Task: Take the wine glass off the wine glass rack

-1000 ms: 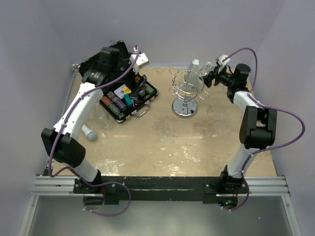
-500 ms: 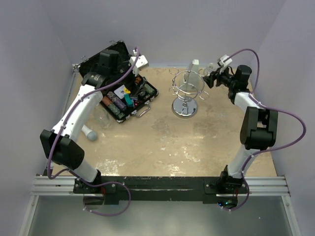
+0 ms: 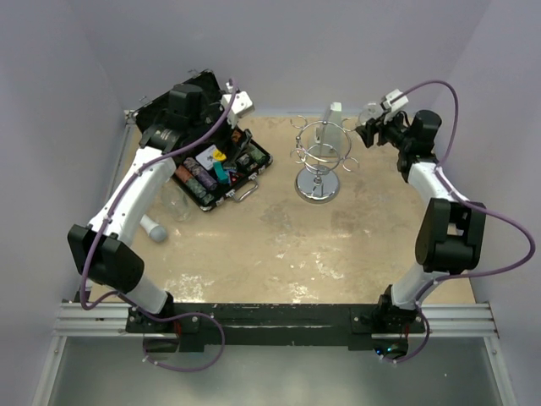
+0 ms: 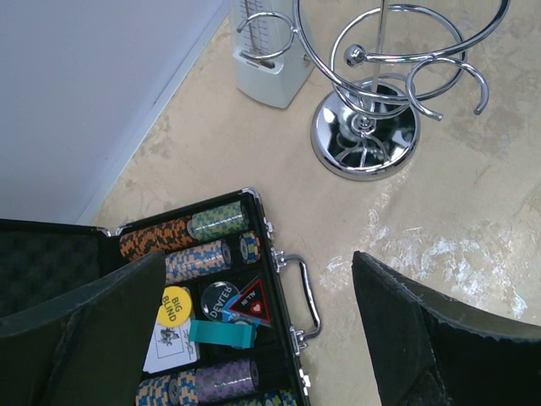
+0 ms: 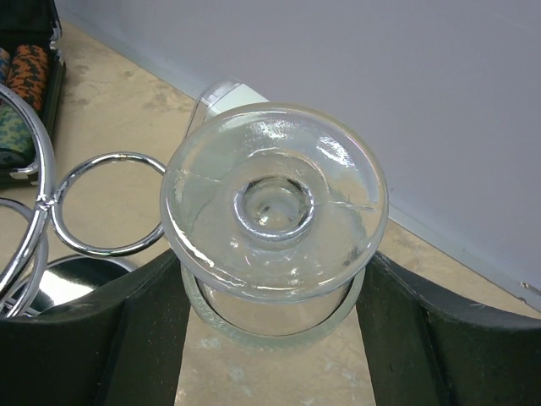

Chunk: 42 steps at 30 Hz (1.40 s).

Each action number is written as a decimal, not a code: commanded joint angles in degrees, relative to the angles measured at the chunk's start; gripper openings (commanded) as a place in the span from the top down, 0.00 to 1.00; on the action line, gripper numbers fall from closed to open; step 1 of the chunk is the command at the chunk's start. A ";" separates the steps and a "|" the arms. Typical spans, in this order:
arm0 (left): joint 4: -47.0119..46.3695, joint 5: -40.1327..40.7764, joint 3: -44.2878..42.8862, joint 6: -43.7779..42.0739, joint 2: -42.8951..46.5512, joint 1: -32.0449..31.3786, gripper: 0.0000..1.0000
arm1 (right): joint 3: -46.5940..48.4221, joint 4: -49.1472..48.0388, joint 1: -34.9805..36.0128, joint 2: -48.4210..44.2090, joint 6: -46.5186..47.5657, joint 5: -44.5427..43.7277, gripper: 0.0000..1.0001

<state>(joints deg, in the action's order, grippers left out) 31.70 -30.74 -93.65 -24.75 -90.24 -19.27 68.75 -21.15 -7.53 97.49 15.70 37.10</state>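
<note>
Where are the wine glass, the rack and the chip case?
Wine glass (image 5: 275,203): right wrist view, centre of its foot.
Rack (image 4: 365,135): left wrist view, its mirrored base.
Chip case (image 3: 223,170): top view, its chip tray.

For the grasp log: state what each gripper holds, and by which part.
Right gripper holds the wine glass, apparently by the sides of its bowl. Left gripper is open and holds nothing.

White-linked arms (image 3: 131,193) with black joints, apparently purple cables (image 3: 427,82).
</note>
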 commanded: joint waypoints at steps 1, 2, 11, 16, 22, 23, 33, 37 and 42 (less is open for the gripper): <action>-6.03 0.59 1.18 1.46 3.48 0.02 0.04 | 1.38 -1.01 -0.38 -6.95 0.64 -2.39 0.61; -7.17 0.68 1.79 1.55 4.01 -0.07 0.04 | 1.65 -0.31 -0.38 -8.18 0.30 -2.47 0.61; -40.46 3.50 25.59 -3.18 20.17 -1.56 0.00 | 3.05 3.39 -0.21 -21.28 -17.87 3.84 0.62; -45.84 2.18 27.63 -8.19 21.85 -5.16 0.01 | 3.06 4.45 -0.12 -25.33 -30.44 11.21 0.62; -49.28 2.08 28.08 -22.86 20.98 -16.04 0.06 | 1.39 0.40 0.23 -27.62 -47.50 19.41 0.68; -49.63 3.57 28.17 -25.23 20.46 -18.85 0.10 | 1.30 0.75 0.32 -27.79 -49.35 19.76 0.69; -65.26 13.86 38.09 -42.21 16.50 -32.67 0.23 | -0.63 2.77 2.43 -27.88 -56.39 24.42 0.74; -70.80 17.37 39.06 -43.89 13.86 -33.91 0.21 | -2.39 3.48 3.40 -28.93 -57.01 24.25 0.75; -76.43 20.63 39.07 -47.13 11.05 -34.70 0.35 | -3.62 5.15 3.93 -29.46 -57.01 23.63 0.75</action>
<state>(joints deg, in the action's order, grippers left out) -34.65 -13.89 -54.17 -67.35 -78.06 -53.28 65.19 -14.48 -4.01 70.85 -39.59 60.20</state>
